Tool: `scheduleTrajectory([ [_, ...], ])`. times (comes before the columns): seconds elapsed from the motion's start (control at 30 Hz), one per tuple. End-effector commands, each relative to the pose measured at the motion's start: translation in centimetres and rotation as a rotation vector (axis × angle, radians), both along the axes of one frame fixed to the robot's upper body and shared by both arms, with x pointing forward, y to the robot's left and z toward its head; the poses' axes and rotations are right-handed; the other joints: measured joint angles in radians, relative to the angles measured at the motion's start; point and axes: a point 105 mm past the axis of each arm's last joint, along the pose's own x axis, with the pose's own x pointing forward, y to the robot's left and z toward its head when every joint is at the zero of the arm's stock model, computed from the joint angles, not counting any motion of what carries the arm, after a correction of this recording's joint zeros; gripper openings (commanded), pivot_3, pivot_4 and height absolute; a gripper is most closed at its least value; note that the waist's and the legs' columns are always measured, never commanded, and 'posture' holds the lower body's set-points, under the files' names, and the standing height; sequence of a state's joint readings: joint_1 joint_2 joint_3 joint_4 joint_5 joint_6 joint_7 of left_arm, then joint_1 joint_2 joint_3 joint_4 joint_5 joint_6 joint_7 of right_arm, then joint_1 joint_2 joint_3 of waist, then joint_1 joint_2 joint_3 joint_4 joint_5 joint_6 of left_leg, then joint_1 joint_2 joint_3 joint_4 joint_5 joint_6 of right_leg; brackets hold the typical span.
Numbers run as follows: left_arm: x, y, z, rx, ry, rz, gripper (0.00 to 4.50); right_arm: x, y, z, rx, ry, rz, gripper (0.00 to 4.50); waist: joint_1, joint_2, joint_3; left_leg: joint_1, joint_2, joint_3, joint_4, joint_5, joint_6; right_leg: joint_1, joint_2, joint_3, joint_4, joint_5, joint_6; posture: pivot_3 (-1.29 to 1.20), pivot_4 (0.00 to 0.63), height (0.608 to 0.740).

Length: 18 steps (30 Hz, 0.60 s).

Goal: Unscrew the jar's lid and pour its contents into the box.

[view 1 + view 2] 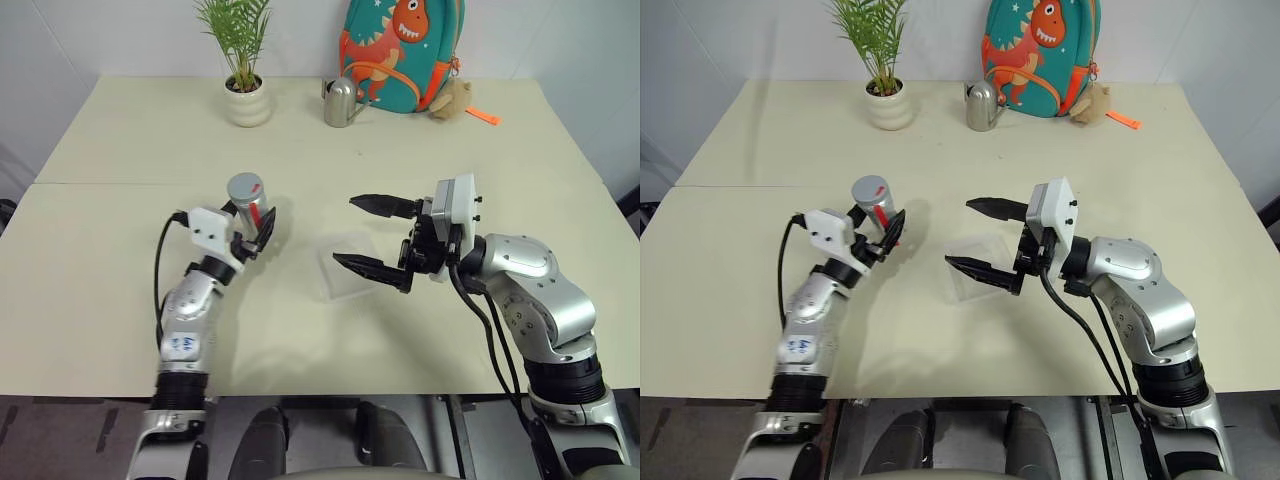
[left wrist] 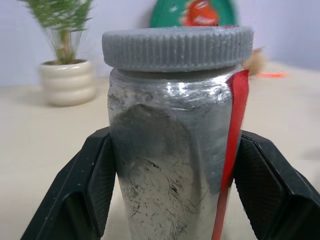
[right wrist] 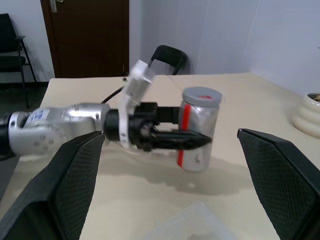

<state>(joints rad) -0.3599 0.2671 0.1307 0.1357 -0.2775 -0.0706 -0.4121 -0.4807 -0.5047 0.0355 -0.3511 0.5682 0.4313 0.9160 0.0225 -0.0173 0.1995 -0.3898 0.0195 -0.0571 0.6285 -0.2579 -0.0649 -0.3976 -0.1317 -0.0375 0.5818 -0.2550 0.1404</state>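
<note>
No legible text or labels anywhere.

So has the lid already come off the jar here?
No, the grey ribbed lid sits on top of the jar, which the left gripper clamps between its two fingers.

Head pair overlooks table (image 1: 120, 150); wrist views close.

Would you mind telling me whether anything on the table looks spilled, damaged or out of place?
Nothing stands out. The jar sits upright in the left claw, its lid on, and nothing is spilled.
</note>
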Motion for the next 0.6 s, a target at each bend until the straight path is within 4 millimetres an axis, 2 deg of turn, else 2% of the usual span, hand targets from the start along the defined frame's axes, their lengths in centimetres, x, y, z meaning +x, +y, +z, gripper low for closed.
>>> scheduleTrajectory([
  [0.03,-0.6,1.7,0.3,0.045,0.034,-0.155,3.01,-0.4,0.1,0.4,0.015,-0.039,-0.004,4.5,-0.002,0.0,0.0,0.0,0.0,0.0,0.0,0.0,0.0,0.0,0.0,0.0,0.0,0.0,0.0,0.0,0.15,0.74],
  [0.1,-0.6,3.1,0.7,0.102,0.039,-0.193,3.01,-0.6,-0.1,0.3,0.013,-0.037,-0.007,4.5,-0.002,0.0,0.0,0.0,0.0,0.0,0.0,0.0,0.0,0.0,0.0,0.0,0.0,0.0,0.0,0.0,0.15,0.74],
  [0.2,-0.8,4.0,1.0,0.181,0.033,-0.265,3.01,-0.7,-0.7,0.0,-0.005,-0.035,-0.014,4.5,0.001,0.0,0.0,0.0,0.0,0.0,0.0,0.0,0.0,-0.001,0.0,0.0,0.0,0.0,0.0,0.0,0.15,0.74],
  [0.33,-1.2,4.4,0.1,0.27,0.041,-0.359,3.01,-0.4,-1.6,-0.3,-0.041,-0.044,-0.037,4.5,0.001,0.0,0.0,0.0,0.0,0.001,0.0,0.0,0.0,-0.001,0.0,0.0,0.0,0.0,0.0,0.0,0.15,0.74],
  [0.47,-1.0,4.7,-0.3,0.228,0.055,-0.381,3.01,-0.4,-1.9,-0.3,-0.054,-0.047,-0.047,4.5,-0.004,0.0,0.0,0.0,0.001,0.001,-0.001,-0.001,0.0,-0.001,0.0,0.0,0.0,0.0,0.0,0.0,0.15,0.74],
  [0.6,-1.1,4.0,-1.0,0.218,0.057,-0.41,3.01,-0.5,-1.9,-0.3,-0.058,-0.046,-0.05,4.5,-0.005,0.0,0.0,0.0,0.001,0.002,-0.001,-0.001,0.001,-0.002,0.0,0.0,0.001,0.0,0.0,0.0,0.15,0.74],
])
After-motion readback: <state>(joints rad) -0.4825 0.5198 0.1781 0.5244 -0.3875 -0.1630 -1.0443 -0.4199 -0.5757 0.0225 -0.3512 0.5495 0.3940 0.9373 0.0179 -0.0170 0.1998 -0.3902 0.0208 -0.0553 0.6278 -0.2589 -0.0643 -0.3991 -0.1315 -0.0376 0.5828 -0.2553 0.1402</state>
